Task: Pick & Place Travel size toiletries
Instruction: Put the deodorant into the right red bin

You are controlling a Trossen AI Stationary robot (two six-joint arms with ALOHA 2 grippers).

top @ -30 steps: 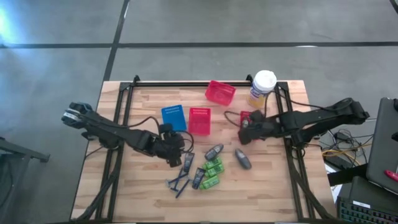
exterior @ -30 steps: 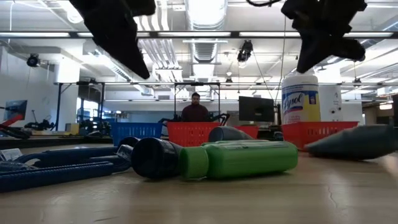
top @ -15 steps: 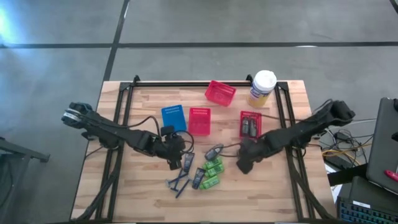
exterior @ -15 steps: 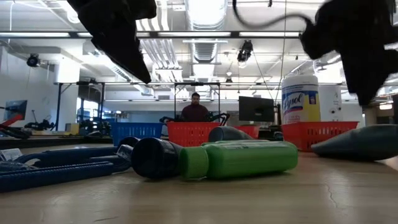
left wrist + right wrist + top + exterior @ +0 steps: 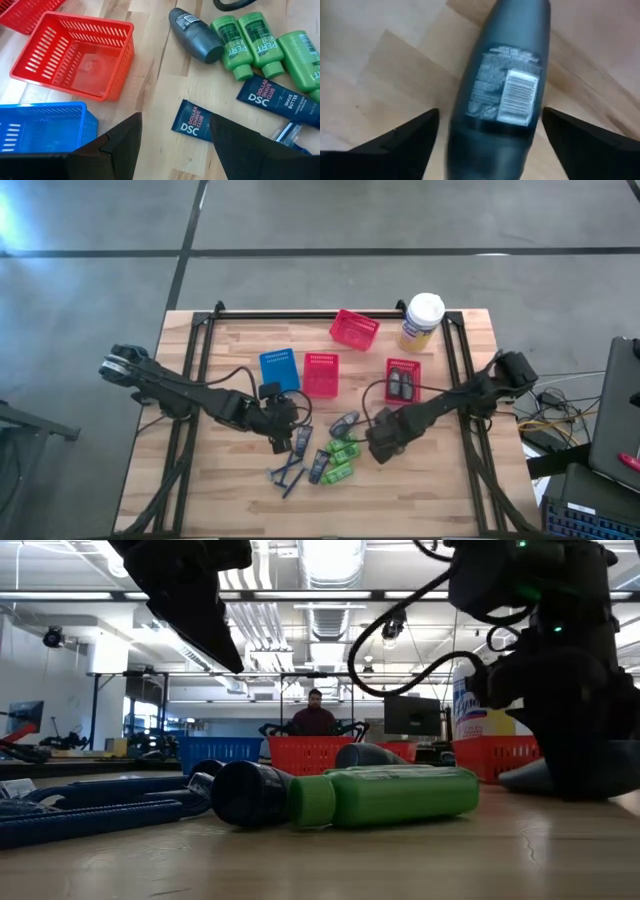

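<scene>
The toiletries lie in a loose group near the table's middle: green bottles (image 5: 343, 450), dark blue tubes (image 5: 300, 442), blue razors (image 5: 287, 477) and a dark grey roll-on (image 5: 345, 422). A second grey roll-on (image 5: 502, 85) lies on its side on the wood. My right gripper (image 5: 490, 112) is low over it and open, one finger on each side, apart from it. In the high view that gripper (image 5: 383, 442) covers this roll-on. My left gripper (image 5: 175, 116) hovers open above a dark blue tube (image 5: 192, 120), beside the blue basket (image 5: 280, 368).
A red basket (image 5: 403, 380) at the right holds dark items. Another red basket (image 5: 320, 375) stands mid-table, and a third (image 5: 355, 328) stands at the back. A yellow canister (image 5: 422, 320) stands at the far right. A person stands in the room beyond the table.
My right gripper has gone from over the right red basket toward the table's near edge and a little left. It has come down around the grey roll-on. My left gripper has kept still.
</scene>
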